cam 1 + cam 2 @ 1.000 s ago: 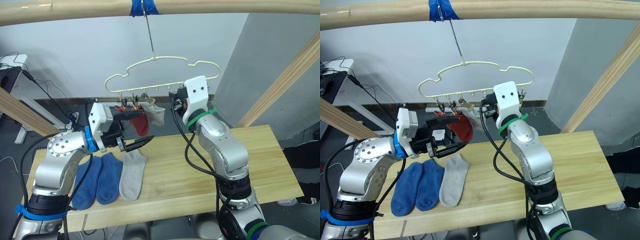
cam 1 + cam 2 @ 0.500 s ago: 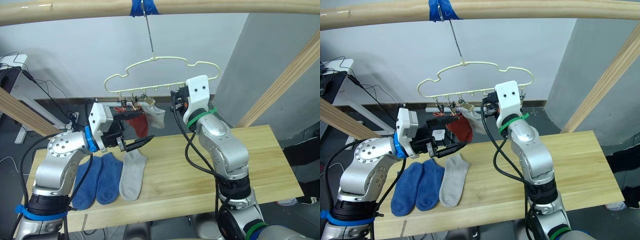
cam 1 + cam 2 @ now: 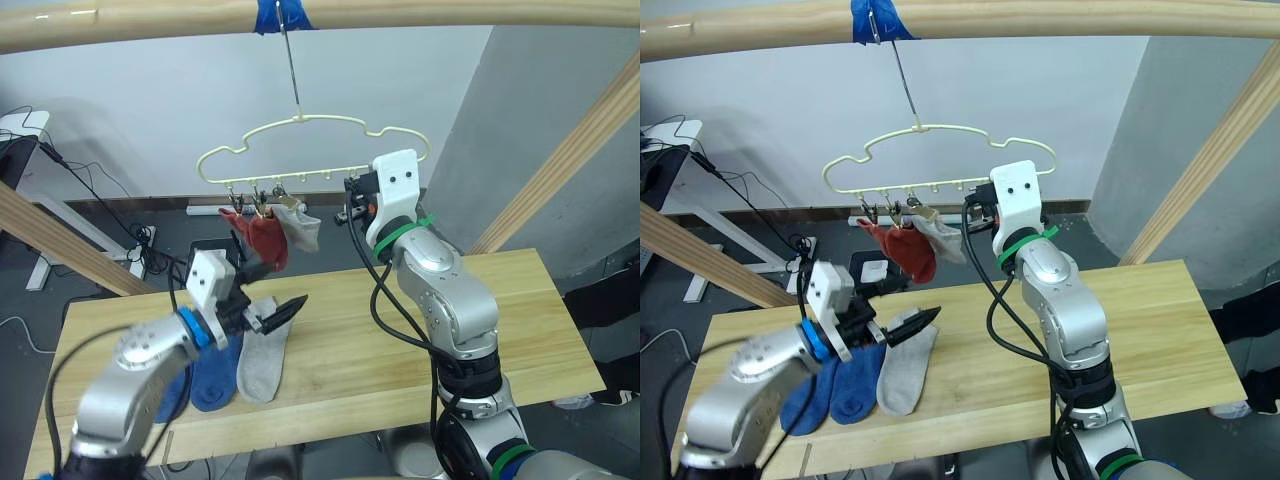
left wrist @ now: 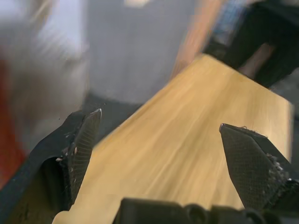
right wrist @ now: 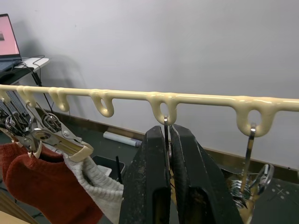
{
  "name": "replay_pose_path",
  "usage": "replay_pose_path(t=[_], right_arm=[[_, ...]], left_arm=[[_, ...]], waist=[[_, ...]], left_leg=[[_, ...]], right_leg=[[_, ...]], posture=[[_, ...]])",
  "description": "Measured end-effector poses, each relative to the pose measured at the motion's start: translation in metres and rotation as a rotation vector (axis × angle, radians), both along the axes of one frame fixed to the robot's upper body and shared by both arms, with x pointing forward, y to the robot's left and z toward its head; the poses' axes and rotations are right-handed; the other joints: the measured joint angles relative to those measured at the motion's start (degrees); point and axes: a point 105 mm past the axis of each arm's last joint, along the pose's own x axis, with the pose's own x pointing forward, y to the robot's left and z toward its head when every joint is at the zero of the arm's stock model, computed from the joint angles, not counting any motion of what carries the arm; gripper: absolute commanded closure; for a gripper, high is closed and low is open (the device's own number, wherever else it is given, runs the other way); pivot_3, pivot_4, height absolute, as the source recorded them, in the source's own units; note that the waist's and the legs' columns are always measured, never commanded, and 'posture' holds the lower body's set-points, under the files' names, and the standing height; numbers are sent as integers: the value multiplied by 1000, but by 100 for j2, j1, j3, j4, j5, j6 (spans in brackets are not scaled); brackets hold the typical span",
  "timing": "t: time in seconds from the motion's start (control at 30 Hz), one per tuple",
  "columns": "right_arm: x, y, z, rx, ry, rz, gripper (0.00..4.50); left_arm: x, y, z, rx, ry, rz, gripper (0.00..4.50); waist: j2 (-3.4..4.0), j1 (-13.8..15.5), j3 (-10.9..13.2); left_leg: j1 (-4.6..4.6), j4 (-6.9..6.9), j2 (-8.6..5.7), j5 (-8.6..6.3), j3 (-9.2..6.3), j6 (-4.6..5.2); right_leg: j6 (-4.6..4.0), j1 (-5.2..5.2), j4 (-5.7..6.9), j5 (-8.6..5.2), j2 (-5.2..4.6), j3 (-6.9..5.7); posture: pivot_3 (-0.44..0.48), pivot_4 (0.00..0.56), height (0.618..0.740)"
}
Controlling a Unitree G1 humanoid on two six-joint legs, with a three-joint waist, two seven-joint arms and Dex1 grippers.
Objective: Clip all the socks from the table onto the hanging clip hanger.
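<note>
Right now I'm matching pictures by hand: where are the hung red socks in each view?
Left eye: red socks hang centre-left under the hanger.
Right eye: same place.
Left wrist: red blur, probably them.
Right wrist: along the bar from the clip in the jaws.
Landmark: grey sock clipped beside them.

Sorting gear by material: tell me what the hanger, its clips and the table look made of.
Hanger: pale cream, smooth and slightly glossy, probably coated wire or plastic; the look leaves it open.
Clips: shiny silver, apparently metal.
Table: light wood, judging by its grain lines and plank seams, with a matte finish.
</note>
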Motion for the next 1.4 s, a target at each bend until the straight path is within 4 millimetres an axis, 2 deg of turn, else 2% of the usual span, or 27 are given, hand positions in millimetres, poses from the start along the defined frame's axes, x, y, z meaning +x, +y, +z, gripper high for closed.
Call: replay_pose_path(t=[0.07,0.17,0.4,0.6,0.8,0.83,1.07,1.27,1.4], right_arm=[[0,-1,0,-2,0,-2,4481],[0,-1,0,-4,1,0,4481],[0,0,-1,-8,7,7,4481],[-2,4,-3,-16,15,23,4481],[-3,5,-3,-18,14,28,4481],[-3,5,-3,-18,14,28,4500],[-3,6,-3,-19,14,30,4500],[-3,7,-3,-19,14,30,4500],[-4,8,-3,-21,14,33,4500]], left_arm=[[-2,6,-20,37,58,97,0],[7,17,-36,75,68,285,0],[16,25,-86,163,212,494,0],[32,23,-94,196,233,550,0],[32,22,-101,248,271,535,0],[31,22,-103,251,284,530,383],[32,20,-103,250,302,503,2280],[32,16,-103,233,307,467,3698],[28,14,-104,225,305,432,4441]], waist=[[-1,5,0],[0,28,1],[-1,11,2],[-3,7,3],[-3,-4,3],[-3,-6,3],[-3,-16,3],[-3,-17,3],[-3,-21,3]], left_leg=[[1,0,2,0,-5,0],[3,1,-2,0,-4,0],[2,1,0,0,0,-1],[1,0,-3,-1,1,-2],[2,-1,-2,-2,1,-4],[2,-1,-2,-2,0,-4],[2,-1,-2,-2,1,-4],[2,-1,-2,-2,1,-5],[2,-1,-1,-3,1,-6]], right_leg=[[-1,-1,4,1,0,-3],[-3,1,5,2,3,-3],[-3,-1,4,2,11,-3],[-3,0,4,2,7,-3],[-2,0,3,2,7,-3],[-2,0,3,2,7,-3],[-2,0,4,2,7,-3],[-2,0,2,2,7,-3],[-2,0,1,1,7,-2]], posture=[[-213,275,740],[-215,282,740],[-224,288,740],[-231,291,740],[-242,284,740],[-242,284,740],[-248,280,740],[-248,278,740],[-248,278,740]])
